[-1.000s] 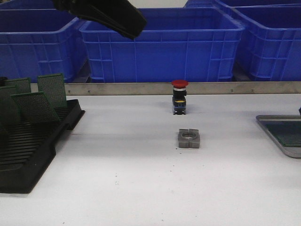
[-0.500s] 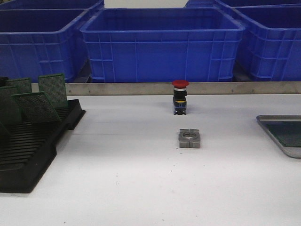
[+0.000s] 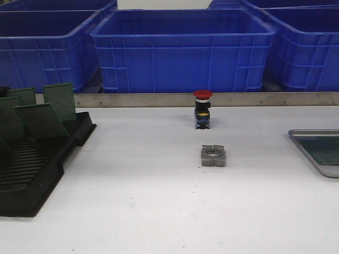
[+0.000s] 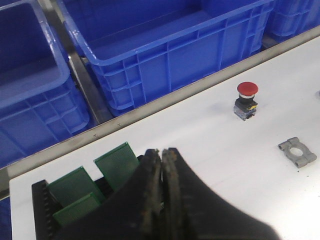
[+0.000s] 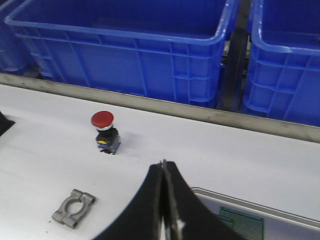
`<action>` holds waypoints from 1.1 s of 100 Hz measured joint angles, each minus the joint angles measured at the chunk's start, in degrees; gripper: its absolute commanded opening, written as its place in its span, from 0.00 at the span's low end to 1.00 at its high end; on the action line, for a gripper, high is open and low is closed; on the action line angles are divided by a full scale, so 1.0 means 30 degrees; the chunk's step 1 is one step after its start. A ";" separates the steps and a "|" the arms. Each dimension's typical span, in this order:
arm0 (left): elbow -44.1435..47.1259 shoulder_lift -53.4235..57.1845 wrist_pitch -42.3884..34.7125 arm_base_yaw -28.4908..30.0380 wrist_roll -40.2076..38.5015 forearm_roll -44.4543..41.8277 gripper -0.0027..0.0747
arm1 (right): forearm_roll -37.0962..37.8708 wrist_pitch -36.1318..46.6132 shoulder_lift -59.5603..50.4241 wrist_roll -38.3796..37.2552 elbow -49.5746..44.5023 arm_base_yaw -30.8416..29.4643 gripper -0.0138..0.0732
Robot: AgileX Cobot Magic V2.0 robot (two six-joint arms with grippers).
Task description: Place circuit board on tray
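Several green circuit boards (image 3: 58, 100) stand in a black slotted rack (image 3: 32, 169) at the left; they also show in the left wrist view (image 4: 116, 165). The grey tray (image 3: 307, 145) sits at the right edge, with one green circuit board (image 3: 326, 150) lying flat in it; that board also shows in the right wrist view (image 5: 242, 222), inside the tray (image 5: 225, 201). My left gripper (image 4: 161, 152) is shut and empty, high above the rack. My right gripper (image 5: 163, 163) is shut and empty, above the table beside the tray. Neither gripper shows in the front view.
A red push-button switch (image 3: 202, 108) stands mid-table, with a grey metal clamp block (image 3: 213, 155) in front of it. Blue plastic bins (image 3: 180, 47) line the back behind a metal rail (image 3: 159, 99).
A dark arm that crossed the top left of the front view a second ago has gone out of view. Nothing on the table has moved.
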State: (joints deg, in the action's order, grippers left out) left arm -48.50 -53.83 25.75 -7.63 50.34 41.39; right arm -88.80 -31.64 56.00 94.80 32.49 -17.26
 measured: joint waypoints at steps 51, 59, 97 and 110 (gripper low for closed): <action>0.8802 1.1875 -0.2932 0.0000 -0.0104 0.0535 0.01 | -0.0421 0.0731 -0.9808 0.0659 -0.4643 0.3140 0.09; 0.9685 1.3366 -0.2957 0.0000 -0.0104 0.0567 0.01 | -0.0421 0.1118 -1.1421 0.0659 -0.5360 0.3140 0.09; 1.1376 1.6342 -0.2957 0.0000 -0.0104 0.0567 0.01 | -0.0456 0.1294 -1.5095 0.0733 -0.6754 0.3140 0.09; 1.1376 1.6342 -0.2957 0.0000 -0.0104 0.0567 0.01 | -0.0456 0.1294 -1.5095 0.0733 -0.6754 0.3140 0.09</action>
State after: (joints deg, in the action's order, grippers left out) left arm -14.37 -4.81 16.88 -7.63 50.03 43.09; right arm -90.17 -27.75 10.72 97.00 12.22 -7.84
